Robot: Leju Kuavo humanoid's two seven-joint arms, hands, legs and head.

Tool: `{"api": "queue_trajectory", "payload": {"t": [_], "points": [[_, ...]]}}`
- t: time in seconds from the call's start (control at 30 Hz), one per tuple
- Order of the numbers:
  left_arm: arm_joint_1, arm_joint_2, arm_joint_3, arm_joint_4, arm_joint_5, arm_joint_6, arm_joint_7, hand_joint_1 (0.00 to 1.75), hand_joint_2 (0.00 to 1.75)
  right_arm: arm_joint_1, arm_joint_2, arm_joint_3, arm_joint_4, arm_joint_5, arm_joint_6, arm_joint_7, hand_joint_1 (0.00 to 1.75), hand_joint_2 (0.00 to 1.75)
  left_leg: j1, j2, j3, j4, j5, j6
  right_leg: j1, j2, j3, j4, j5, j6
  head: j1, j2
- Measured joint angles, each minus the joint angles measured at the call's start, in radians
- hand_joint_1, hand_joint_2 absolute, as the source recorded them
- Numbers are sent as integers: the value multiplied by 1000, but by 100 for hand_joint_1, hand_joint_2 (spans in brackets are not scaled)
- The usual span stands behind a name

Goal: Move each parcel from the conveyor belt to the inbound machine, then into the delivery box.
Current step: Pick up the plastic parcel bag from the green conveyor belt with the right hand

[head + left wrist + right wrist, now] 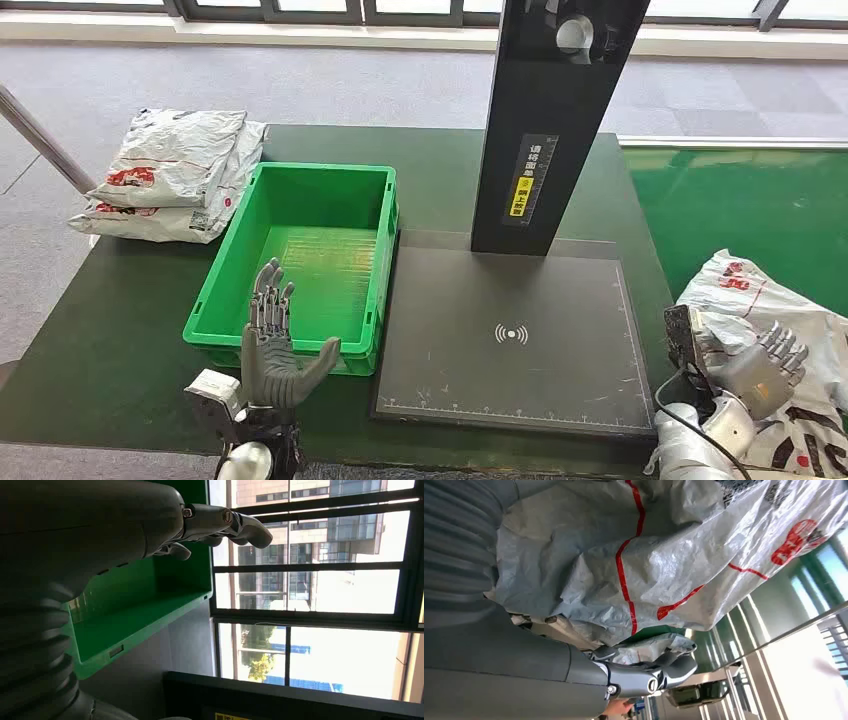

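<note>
My left hand (272, 345) is up in front of the green box (300, 268), fingers spread, nothing in it. Right hand (765, 365) lies open-fingered on the grey parcel (760, 300) on the conveyor belt (740, 200); can't tell if I'm gripping it.

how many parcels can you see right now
At least 3: two stacked parcels on the table left of the green box, one parcel on the conveyor by the right hand. Others may be hidden.
</note>
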Motion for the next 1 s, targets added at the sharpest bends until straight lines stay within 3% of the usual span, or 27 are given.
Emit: {"api": "queue_trajectory", "payload": {"t": [0.1,0.17,0.23,0.43,1.0], "points": [[7,0,0,-3,0,3,0,0,175,0,-21,35,26,55,2,163,0,175,0,-1,0,0,0,0,0,-1,0,0,0,0,0,0],[14,0,0,-6,0,5,0,0,175,6,-42,71,54,73,5,277,88,175,0,-1,0,0,0,0,0,-1,0,0,0,0,0,0],[18,0,0,-9,0,7,0,0,175,13,-57,103,76,74,4,328,175,175,-1,-1,-1,0,0,0,-1,-1,0,0,0,1,0,0],[27,0,1,-13,0,4,0,0,175,29,-73,156,99,74,3,369,175,175,0,0,0,0,0,0,0,-1,0,0,0,1,0,0],[31,-6,28,-24,-4,-12,0,0,175,34,-82,181,105,74,3,361,175,175,0,0,0,0,0,0,0,0,0,0,0,1,0,0]]}}
